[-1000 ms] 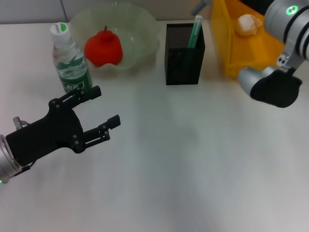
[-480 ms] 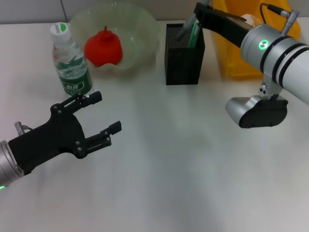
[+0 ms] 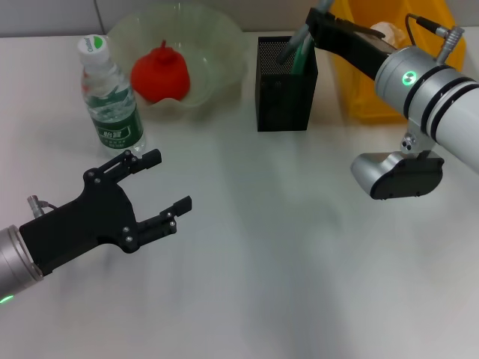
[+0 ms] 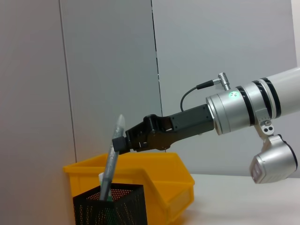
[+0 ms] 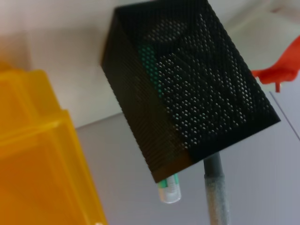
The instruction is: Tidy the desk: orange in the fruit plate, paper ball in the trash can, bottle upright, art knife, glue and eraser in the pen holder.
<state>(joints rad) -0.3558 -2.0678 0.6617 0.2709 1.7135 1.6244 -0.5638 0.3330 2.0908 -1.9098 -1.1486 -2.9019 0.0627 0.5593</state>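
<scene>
Right gripper point(image 3: 318, 24) grasps a grey stick point(image 4: 111, 159) slanting into the black square mesh pen holder point(image 3: 287, 84); left gripper point(image 3: 166, 187), well apart from it, hangs released.

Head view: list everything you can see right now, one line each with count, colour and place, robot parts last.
Bottle: one, clear with green label and white cap, upright at far left.
Fruit plate: one, translucent pale green, far left behind the bottle.
Orange: one, red-orange, inside the fruit plate.
Pen holder: one, black mesh, far centre.
Green stick: one, standing in the pen holder.
Grey stick: one, lower end in the pen holder, top in the right gripper.
Trash can: one, yellow, far right.
Paper ball: one, white, in the trash can.
Left gripper: black, open, near left above the desk.
Right gripper: black, above the pen holder.
</scene>
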